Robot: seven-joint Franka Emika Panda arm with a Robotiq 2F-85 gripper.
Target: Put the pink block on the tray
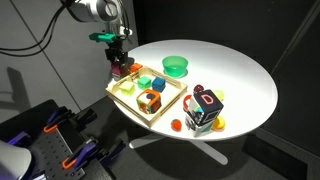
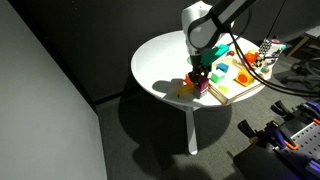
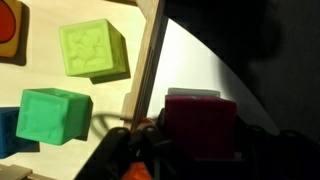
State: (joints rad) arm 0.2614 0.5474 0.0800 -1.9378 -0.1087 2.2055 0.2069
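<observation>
The pink block (image 3: 200, 125) sits between the fingers of my gripper (image 3: 195, 150), which is closing on it. The block is just outside the tray's raised rim (image 3: 150, 60), over the white table near its edge. In both exterior views the gripper (image 1: 121, 66) (image 2: 200, 76) stands at the tray's outer side with the pink block (image 1: 124, 73) (image 2: 201, 86) under it. The pale wooden tray (image 1: 135, 105) (image 2: 226, 97) holds several coloured blocks. I cannot tell whether the block rests on the table or hangs just above it.
In the tray, two green blocks (image 3: 93, 50) (image 3: 52, 115) lie close to the rim. A round green bowl (image 1: 176, 66) stands behind the tray. The multicoloured letter cube (image 1: 206, 108) and a small orange-red block (image 1: 176, 125) lie beside it. Something orange (image 2: 186, 90) lies by the gripper.
</observation>
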